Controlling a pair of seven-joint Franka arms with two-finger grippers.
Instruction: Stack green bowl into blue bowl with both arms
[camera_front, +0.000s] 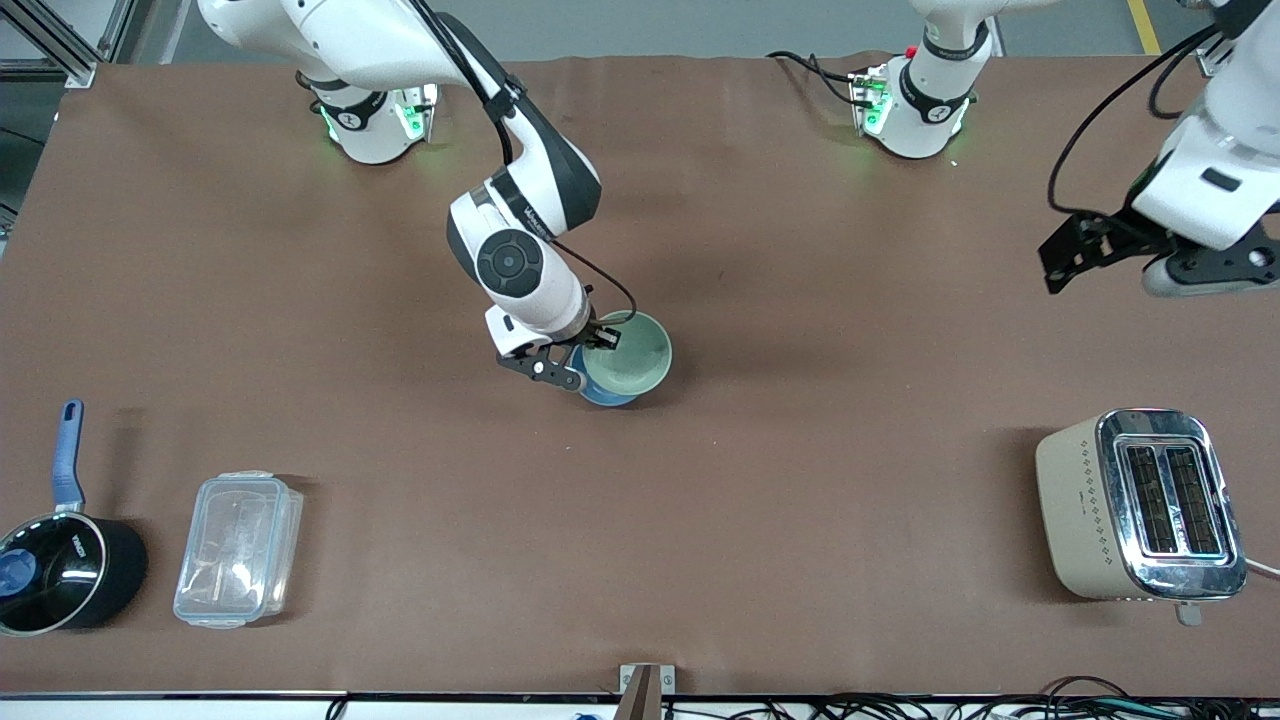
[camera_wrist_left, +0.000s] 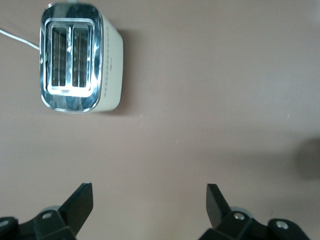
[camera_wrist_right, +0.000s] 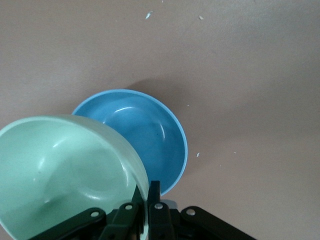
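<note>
Brown matting covers the desk (camera_front: 760, 480). Around its middle, well apart from the toaster (camera_front: 1140, 505), the right end effector (camera_front: 585, 352) pinches the rim of the green bowl (camera_front: 628, 352), holding it tilted over the blue bowl (camera_front: 604, 392), which sits on the desk. The left end effector (camera_wrist_left: 150, 205) hangs over the desk near the toaster, fingers spread wide, gripping nothing.
</note>
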